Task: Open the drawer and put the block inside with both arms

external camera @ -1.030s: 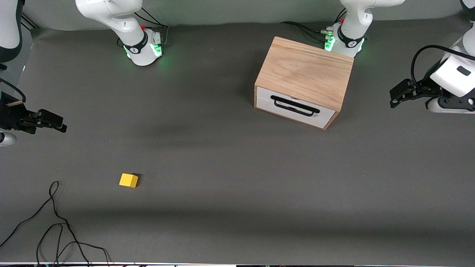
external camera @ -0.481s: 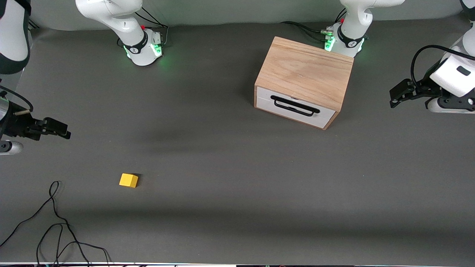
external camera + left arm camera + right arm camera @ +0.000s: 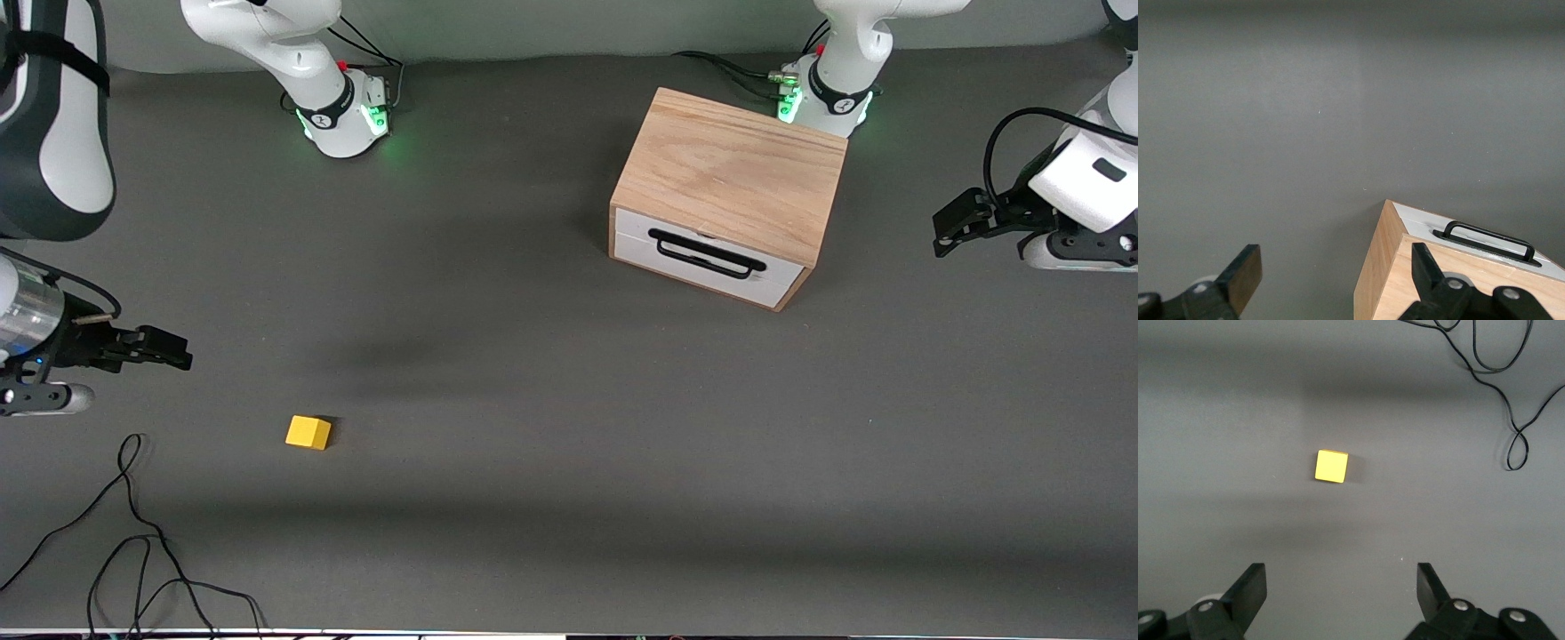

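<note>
A small yellow block [image 3: 308, 433] lies on the grey table toward the right arm's end, near the front camera; the right wrist view shows the block [image 3: 1331, 466] ahead of the open fingers. My right gripper [image 3: 173, 353] hangs open and empty over the table, beside the block. The light oak box [image 3: 733, 173] holds the shut white drawer [image 3: 707, 258] with its black bar handle [image 3: 707, 253]. My left gripper [image 3: 944, 233] is open and empty in the air beside the box, at the left arm's end. The left wrist view shows the box corner [image 3: 1388, 267] and handle [image 3: 1488, 240].
Loose black cables [image 3: 133, 533] lie on the table at the right arm's end, close to the front camera, also seen as cables [image 3: 1511, 393] in the right wrist view. The two green-lit arm bases [image 3: 347, 116] [image 3: 822, 98] stand along the table's back edge.
My right gripper has moved toward the block, coming lower in the front view and a little inward over the table. The left arm, box and block have not moved.
</note>
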`<state>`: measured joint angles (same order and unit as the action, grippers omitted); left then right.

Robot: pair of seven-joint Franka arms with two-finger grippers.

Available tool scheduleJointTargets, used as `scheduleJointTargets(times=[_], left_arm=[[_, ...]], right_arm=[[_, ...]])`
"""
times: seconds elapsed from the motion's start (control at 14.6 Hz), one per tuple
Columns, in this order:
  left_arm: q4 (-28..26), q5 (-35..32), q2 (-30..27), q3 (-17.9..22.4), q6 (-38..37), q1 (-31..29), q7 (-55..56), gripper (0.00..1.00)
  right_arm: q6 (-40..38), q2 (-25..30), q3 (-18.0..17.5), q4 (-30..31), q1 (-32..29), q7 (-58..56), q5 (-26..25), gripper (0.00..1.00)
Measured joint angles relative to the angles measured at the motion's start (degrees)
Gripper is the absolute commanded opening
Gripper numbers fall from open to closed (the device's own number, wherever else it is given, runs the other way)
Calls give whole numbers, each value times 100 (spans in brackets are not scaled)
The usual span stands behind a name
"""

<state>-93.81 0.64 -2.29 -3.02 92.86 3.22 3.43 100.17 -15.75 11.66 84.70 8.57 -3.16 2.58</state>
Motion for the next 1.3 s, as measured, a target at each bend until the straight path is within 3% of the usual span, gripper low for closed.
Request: scheduleJointTargets(times=[0.96,1.3], left_arm=[[0,0,0,-6,-8,0,0,100],[0,0,0,-6,-8,0,0,100]], right_arm=[[-27,67,-16,-91,3,0,91,100],[-371,72,-19,-255,0,0,91,100]])
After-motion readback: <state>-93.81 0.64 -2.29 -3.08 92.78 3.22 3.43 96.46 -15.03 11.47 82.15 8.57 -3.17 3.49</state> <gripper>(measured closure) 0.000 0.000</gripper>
